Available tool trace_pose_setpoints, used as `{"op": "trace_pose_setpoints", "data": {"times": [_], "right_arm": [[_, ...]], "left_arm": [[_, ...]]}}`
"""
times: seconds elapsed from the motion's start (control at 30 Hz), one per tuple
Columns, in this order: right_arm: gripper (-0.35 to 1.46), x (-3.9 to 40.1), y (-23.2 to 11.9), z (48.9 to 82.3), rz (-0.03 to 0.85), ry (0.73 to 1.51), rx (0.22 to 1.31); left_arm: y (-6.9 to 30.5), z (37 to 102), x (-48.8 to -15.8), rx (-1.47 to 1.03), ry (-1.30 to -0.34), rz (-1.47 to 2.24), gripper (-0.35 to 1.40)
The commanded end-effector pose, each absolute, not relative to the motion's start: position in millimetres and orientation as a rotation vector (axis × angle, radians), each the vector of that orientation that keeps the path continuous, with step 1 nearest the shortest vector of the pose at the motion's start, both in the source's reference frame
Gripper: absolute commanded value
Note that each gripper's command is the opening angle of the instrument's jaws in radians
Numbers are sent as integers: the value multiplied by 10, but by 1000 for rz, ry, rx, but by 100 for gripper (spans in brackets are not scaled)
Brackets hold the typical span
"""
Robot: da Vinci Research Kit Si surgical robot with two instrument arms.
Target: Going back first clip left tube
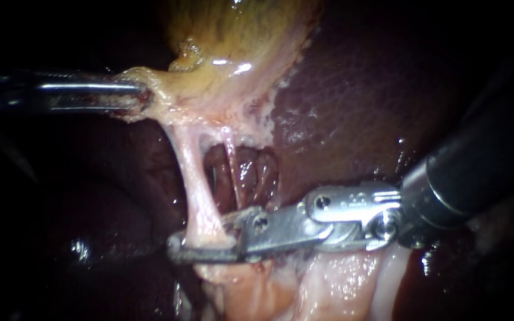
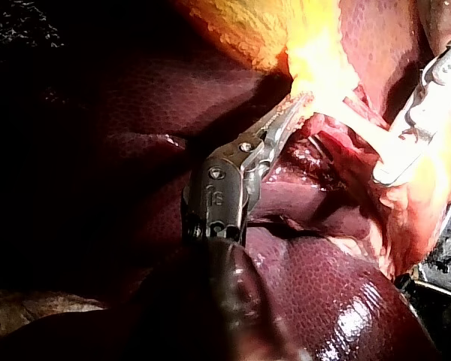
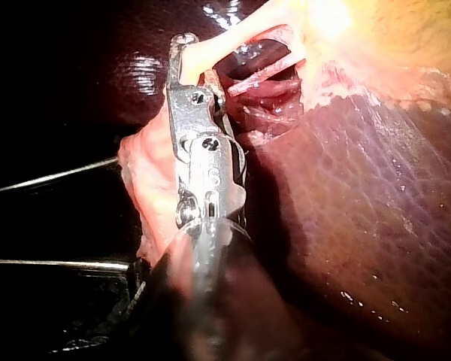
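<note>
In the endoscope view, our left instrument [image 1: 141, 98] is entering from 9 o'clock. Its jaws are clamping together on the pale lower edge of the gallbladder [image 1: 239, 30], which is lying at 12 o'clock. The liver [image 1: 358, 89] is filling the field from 1 to 3 o'clock.

The left tube [image 1: 196, 190] is running as a pale, taut band from the clamped edge at 10 o'clock down towards 7 o'clock. Just beside it, on its 3 o'clock side, the thinner right tube [image 1: 231, 163] is crossing a dark red opening in the tissue.

Our right instrument [image 1: 200, 241] is coming in from 3 o'clock, with its tip lying at 7 o'clock. Its jaws are standing apart, and the lower end of the left tube is passing through the gap and resting on the lower jaw.

In the right wrist view, the tube [image 3: 225, 43] is crossing the tip of our right instrument [image 3: 184, 56]. In the left wrist view, our left instrument [image 2: 297, 105] is gripping yellow tissue, and the right instrument's tip [image 2: 391, 169] is lying beside it, apart.
</note>
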State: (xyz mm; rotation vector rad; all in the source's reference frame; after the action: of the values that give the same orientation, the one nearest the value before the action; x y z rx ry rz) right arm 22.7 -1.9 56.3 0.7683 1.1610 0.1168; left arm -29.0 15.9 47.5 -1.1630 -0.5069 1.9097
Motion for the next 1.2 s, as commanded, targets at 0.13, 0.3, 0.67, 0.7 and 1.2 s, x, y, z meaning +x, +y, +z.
{"op": "trace_pose_setpoints", "data": {"times": [0.13,0.3,0.67,0.7,1.2], "right_arm": [[-21,228,-19,564,123,1178,768],[29,237,-21,567,146,1220,754],[50,248,2,598,285,1241,495],[50,244,6,599,282,1241,477],[50,101,26,556,170,1266,379]], "left_arm": [[159,475,-290,-1163,-507,1910,-35],[159,475,-291,-1163,-506,1909,-35],[156,471,-294,-1162,-504,1909,-35],[156,471,-294,-1162,-504,1909,-35],[156,471,-294,-1162,-504,1909,-35]]}}
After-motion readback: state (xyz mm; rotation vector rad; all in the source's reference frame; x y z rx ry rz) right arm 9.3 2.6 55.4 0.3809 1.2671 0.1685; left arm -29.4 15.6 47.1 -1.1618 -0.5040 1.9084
